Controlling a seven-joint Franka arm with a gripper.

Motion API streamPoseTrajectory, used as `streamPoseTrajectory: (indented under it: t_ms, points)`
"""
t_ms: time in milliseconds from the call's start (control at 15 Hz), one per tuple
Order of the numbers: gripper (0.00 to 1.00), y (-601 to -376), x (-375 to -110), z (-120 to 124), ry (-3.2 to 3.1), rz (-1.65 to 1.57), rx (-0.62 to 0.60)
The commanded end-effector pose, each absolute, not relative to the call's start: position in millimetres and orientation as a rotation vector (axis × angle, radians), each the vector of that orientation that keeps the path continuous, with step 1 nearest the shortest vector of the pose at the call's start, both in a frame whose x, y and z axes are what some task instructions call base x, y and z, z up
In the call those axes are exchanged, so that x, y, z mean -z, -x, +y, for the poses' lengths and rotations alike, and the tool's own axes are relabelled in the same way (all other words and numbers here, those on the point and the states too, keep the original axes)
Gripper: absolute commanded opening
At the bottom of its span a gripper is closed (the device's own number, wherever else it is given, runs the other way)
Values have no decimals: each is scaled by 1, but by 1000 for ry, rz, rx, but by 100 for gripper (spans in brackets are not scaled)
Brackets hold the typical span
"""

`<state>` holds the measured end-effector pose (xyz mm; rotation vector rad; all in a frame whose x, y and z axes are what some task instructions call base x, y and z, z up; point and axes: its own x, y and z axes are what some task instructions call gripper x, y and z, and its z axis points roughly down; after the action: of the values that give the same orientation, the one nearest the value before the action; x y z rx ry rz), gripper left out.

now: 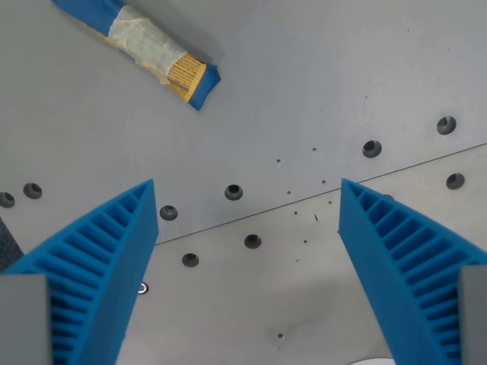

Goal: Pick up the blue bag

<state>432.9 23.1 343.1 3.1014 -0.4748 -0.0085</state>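
We're seeing the blue bag (141, 47) lying on the table (319, 84), wrist view's upper left, long axis running diagonally down-right. Label print unreadable. End effector (247, 198) is hanging released, grasping nothing.

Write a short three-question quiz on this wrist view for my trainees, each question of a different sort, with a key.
1. True or false: the gripper is shut on the blue bag.
2. Where does the blue bag lie in the wrist view? A) between the fingers B) top left, apart from the fingers C) bottom right
3. Fill in: under the open gripper lies a bare grey table with round ____ in it.

Key
1. False: the jaws stand wide apart with nothing between them.
2. B: it lies tilted at the top left, partly cut off by the picture's edge.
3. Holes, such as the one midway between the fingers.
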Motion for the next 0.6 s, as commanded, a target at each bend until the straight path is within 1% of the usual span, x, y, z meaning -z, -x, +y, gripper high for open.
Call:
streamPoseTrajectory:
  t_ms: [67, 600]
  points:
    - [100, -433, -343, 23, -3107, -443, -12]
    - [100, -435, -339, 22, -3112, -410, -30]
